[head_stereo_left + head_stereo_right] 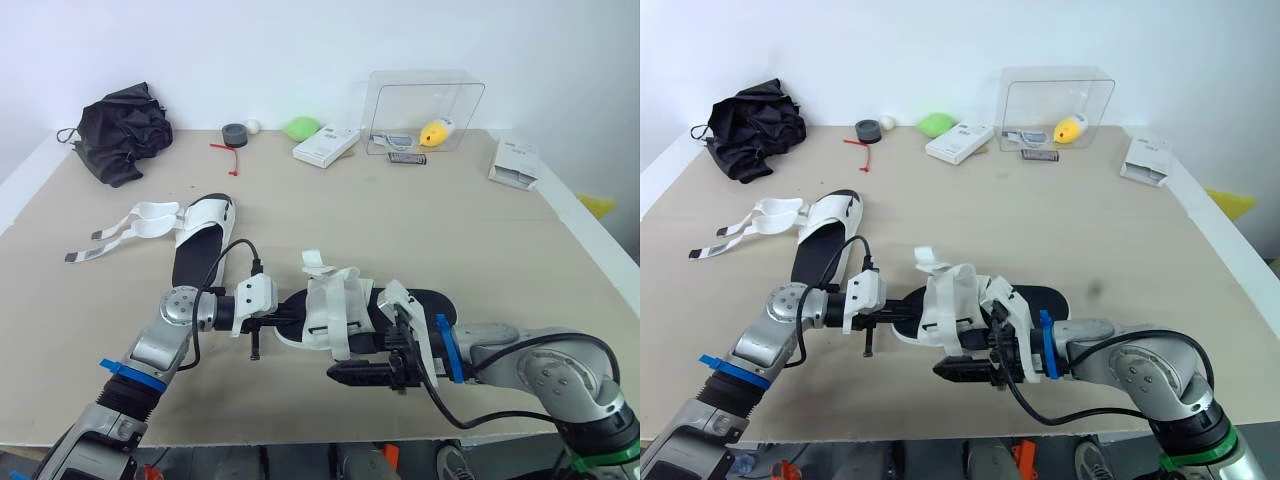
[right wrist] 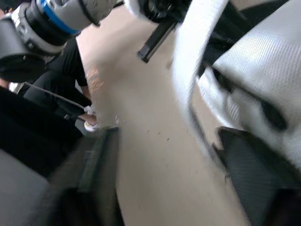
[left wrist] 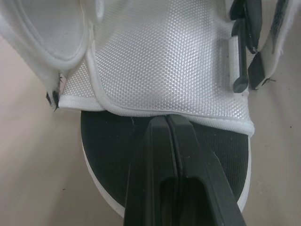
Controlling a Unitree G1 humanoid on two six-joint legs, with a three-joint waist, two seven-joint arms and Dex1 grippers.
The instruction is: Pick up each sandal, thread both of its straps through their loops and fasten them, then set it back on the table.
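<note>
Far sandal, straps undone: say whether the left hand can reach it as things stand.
Probably yes. The far sandal lies just beyond the left hand with nothing between them, though that hand is at the near sandal.

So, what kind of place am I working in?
Likely a robotics test room: a plain beige table against a bare white wall, with stray props like a clear plastic box and tape roll.

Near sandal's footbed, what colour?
Black, white-rimmed footbed of the white-strapped sandal; left wrist view shows it best.
</note>
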